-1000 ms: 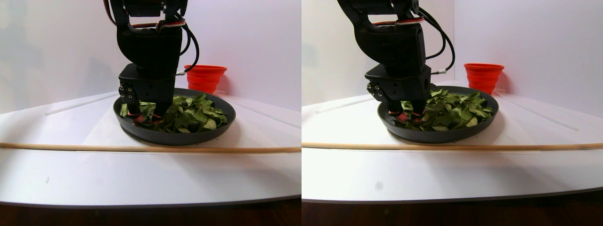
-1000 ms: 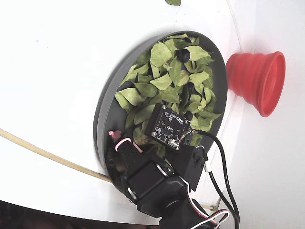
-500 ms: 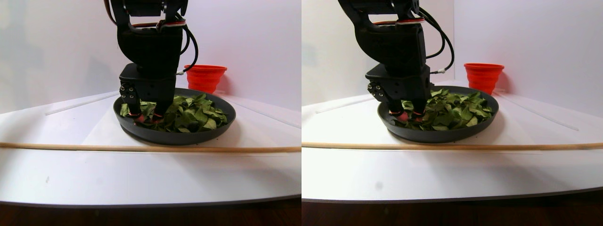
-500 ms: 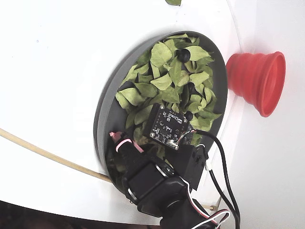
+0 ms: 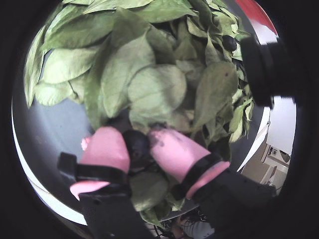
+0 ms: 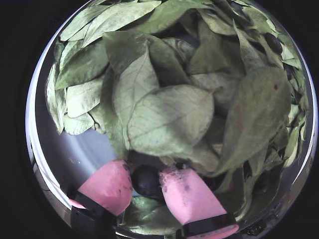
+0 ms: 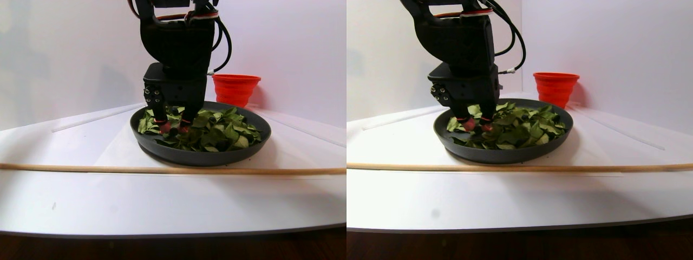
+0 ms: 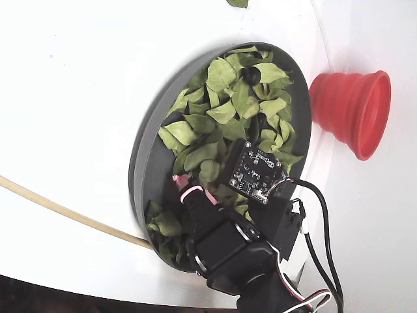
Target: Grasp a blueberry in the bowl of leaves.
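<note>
Gripping blueberry (image 6: 146, 180), hand (image 6: 147, 185) in bowl of leaves (image 8: 144, 163); white table (image 8: 78, 98), white wall (image 7: 65, 49).

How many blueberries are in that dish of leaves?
3 that I can see. One blueberry sits between the pink fingertips of the end effector. Two more berries lie near the dish rim by the red cup. Leaves may hide more.
</note>
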`<move>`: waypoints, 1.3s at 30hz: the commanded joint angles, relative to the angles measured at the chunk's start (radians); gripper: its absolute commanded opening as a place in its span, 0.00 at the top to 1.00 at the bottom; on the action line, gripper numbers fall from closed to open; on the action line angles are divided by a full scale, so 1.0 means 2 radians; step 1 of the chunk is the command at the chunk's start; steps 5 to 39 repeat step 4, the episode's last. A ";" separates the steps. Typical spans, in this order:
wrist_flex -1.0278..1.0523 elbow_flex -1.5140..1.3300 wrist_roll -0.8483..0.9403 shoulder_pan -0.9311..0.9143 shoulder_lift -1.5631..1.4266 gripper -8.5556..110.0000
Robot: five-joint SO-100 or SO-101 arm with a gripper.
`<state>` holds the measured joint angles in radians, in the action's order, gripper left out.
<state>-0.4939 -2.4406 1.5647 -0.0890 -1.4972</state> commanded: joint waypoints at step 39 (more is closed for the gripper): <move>0.011 -0.007 0.001 0.000 -0.066 0.84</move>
